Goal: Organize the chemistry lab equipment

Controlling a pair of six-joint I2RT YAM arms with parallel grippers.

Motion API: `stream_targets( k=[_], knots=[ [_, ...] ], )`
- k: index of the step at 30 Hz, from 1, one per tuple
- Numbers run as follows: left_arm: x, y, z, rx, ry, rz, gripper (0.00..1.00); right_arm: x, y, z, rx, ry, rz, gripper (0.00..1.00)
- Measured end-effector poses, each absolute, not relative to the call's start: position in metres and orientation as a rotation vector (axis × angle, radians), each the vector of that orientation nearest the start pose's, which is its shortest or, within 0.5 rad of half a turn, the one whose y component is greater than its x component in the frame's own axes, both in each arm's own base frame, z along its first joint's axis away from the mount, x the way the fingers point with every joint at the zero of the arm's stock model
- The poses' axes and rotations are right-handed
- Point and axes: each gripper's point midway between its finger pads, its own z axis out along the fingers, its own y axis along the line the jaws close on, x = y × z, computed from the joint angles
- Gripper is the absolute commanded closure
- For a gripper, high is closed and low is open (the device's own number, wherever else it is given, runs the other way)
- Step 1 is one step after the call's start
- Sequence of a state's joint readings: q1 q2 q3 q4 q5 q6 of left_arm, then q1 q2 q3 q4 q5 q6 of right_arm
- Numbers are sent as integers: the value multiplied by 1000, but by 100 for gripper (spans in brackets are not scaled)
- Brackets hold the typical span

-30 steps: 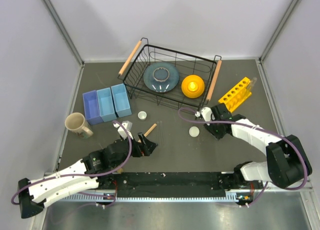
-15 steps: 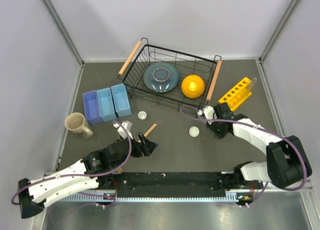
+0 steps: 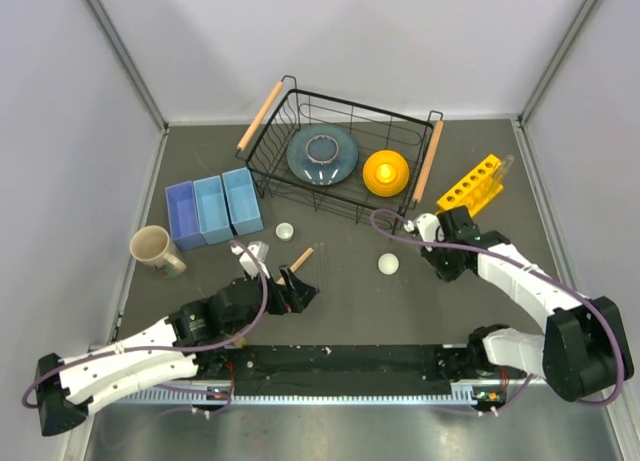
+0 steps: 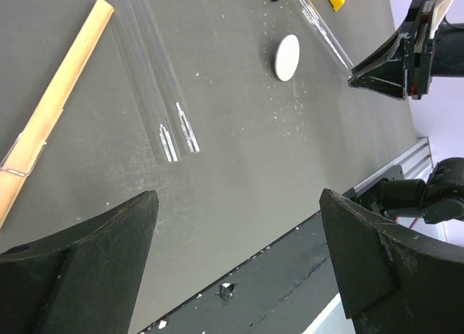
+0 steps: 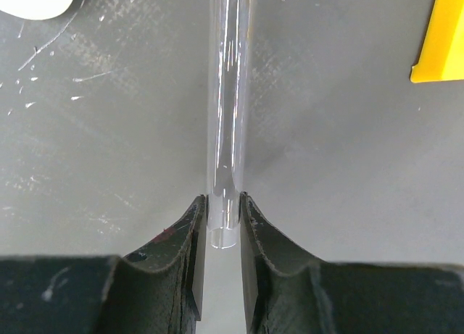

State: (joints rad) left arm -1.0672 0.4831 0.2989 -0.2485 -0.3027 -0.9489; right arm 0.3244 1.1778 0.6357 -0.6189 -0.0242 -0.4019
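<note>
Pinching a thin clear tube [image 5: 226, 117] close to its open end, the right gripper [image 5: 223, 212] has both jaws shut snug against the glass, and the rest of the tube runs out ahead of them over the dark table [image 5: 348, 174]. I can't tell whether it is lifted or resting there. Holding it by the end looks sensible to me, since the long free part could then be tipped upright and slid into a hole of the yellow rack [image 3: 470, 186], which stands near the gripper's far side on the right of the table. One white round piece [image 3: 387, 264] lies near that gripper on the other side. Over on the left, the left gripper [image 4: 238, 200] hangs well above the table with its jaws spread wide and nothing between them. Two more tubes [image 4: 156, 80] lie side by side just ahead of it, with the wooden stick [image 4: 54, 109] just beside them, so I'd guess it is lined up to take one of those.
</note>
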Motion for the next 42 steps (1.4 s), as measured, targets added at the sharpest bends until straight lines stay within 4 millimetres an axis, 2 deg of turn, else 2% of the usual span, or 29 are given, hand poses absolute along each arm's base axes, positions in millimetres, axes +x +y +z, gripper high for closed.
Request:
stream_targets(
  k=[9, 14, 20, 28, 36, 42],
  knots=[
    [140, -243, 137, -86, 2099, -1120, 1, 210, 61, 53, -998, 2495, 30, 86],
    [143, -262, 146, -111, 2074, -1214, 1, 203, 62, 52, -1032, 2504, 67, 86],
    [147, -280, 146, -161, 2074, -1283, 1, 194, 70, 54, -1094, 2502, 149, 86],
    [155, -292, 146, -232, 2066, -1330, 1, 189, 80, 68, -1138, 2447, 230, 86],
    [165, -306, 140, -311, 2071, -1354, 4, 199, 105, 100, -1139, 2355, 347, 86],
    [181, -332, 155, -331, 2007, -1418, 10, 192, 140, 125, -1153, 2284, 522, 86]
  ],
)
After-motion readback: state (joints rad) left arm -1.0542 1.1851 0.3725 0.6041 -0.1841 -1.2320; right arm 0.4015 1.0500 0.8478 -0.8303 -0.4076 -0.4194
